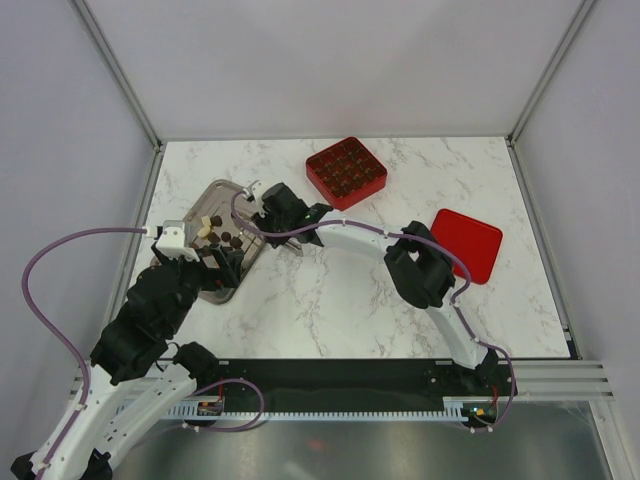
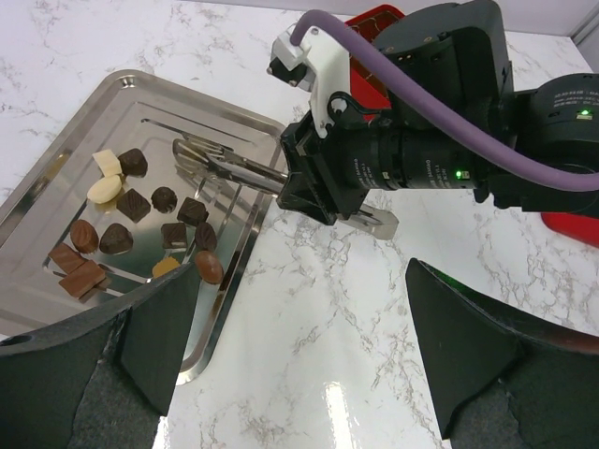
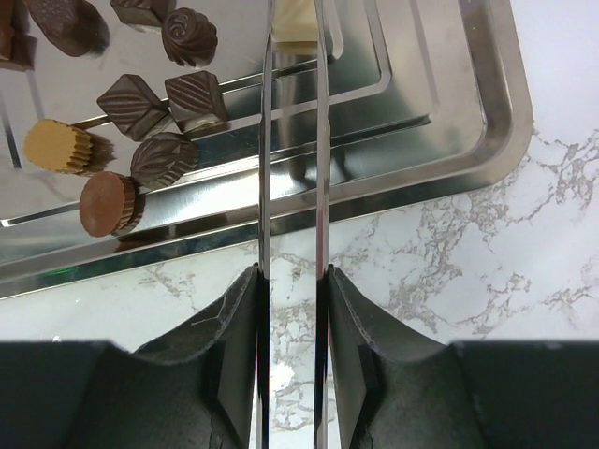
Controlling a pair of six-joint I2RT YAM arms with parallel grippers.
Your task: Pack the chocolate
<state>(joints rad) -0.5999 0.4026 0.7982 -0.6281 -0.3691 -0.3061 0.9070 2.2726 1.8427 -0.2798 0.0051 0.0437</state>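
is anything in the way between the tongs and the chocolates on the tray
Nothing visible does. The tongs in the right gripper reach over the tray, and a cream-coloured chocolate is already between their tips.

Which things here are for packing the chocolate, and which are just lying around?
For the job: chocolates, tongs in the right claw, red box, tray.
Lying about: red lid, apart from the box; left claw, open, holding nothing.
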